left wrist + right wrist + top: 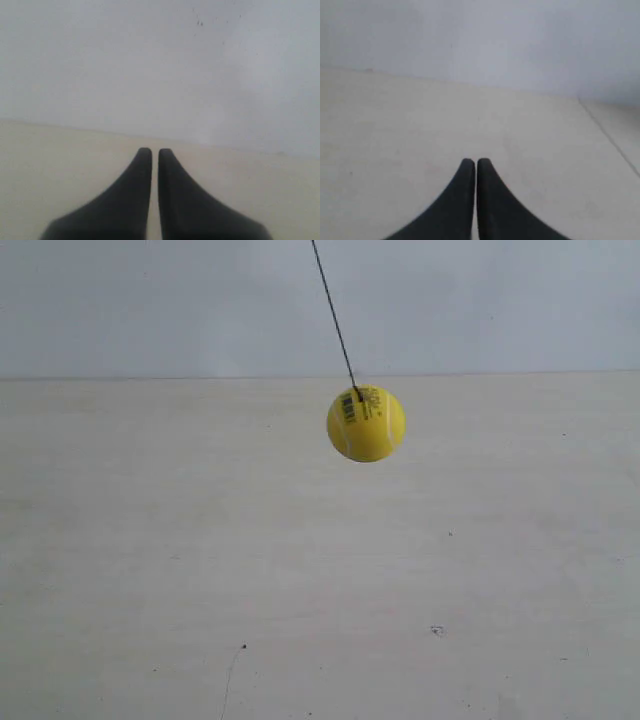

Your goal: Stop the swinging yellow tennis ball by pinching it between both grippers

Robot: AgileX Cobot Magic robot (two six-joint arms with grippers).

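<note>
Exterior view: yellow tennis ball [366,423] hangs on black string [333,315] above the pale table [300,590], no arm in sight. Left gripper [155,152] and right gripper [475,162] both pressed closed, empty. Neither wrist view catches the ball, so I can't tell its bearing.

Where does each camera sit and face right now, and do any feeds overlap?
Exterior view: off the arms, facing the wall across the pale table; the yellow tennis ball hangs on its black string; no arm shows.
Left wrist view: behind the left pincer, jaws nearly together, looking across table to wall; no ball.
Right wrist view: behind the right pincer, jaws nearly together, looking across the table to the wall; no ball.
Shared: table and wall; only the exterior view has the ball.
</note>
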